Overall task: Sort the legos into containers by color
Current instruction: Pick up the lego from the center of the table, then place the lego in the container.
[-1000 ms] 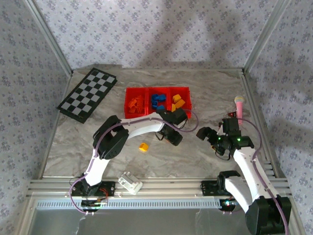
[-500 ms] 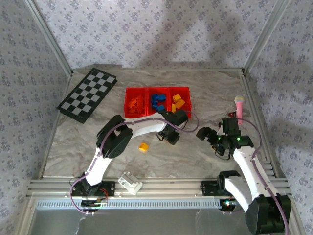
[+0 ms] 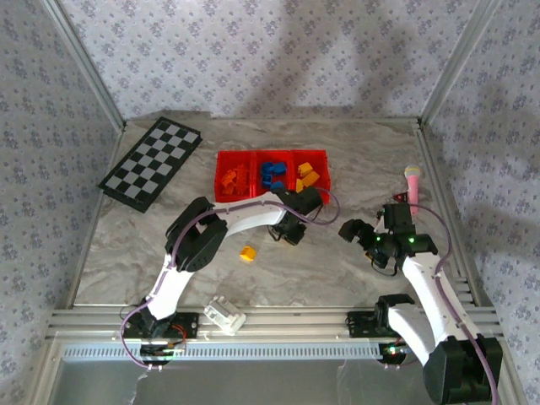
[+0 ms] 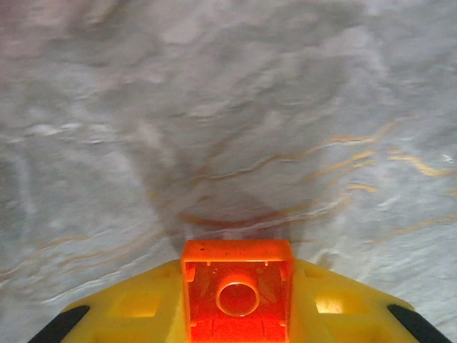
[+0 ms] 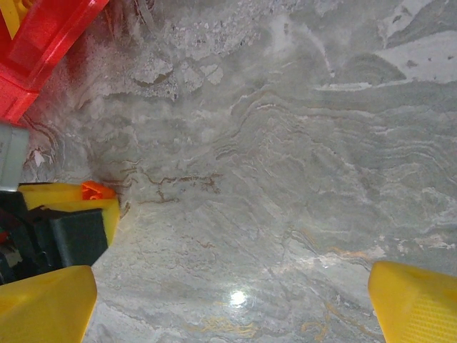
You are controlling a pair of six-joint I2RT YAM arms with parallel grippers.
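My left gripper is shut on an orange lego, whose hollow underside faces the wrist camera between the yellow fingers. It hovers low over the marble table just in front of the red containers. The left compartment holds orange legos, the middle one blue legos, the right one yellow legos. One yellow lego lies loose on the table. My right gripper stands open over bare table, nothing between its fingers. In the right wrist view the orange lego shows at the left.
A black-and-white checkerboard lies at the back left. A white plastic block sits at the near edge by the left arm's base. A pink object stands at the right side. A corner of the red containers appears in the right wrist view.
My left gripper has closed on the orange lego and shifted slightly left and toward the containers. The right arm has stayed put, open.
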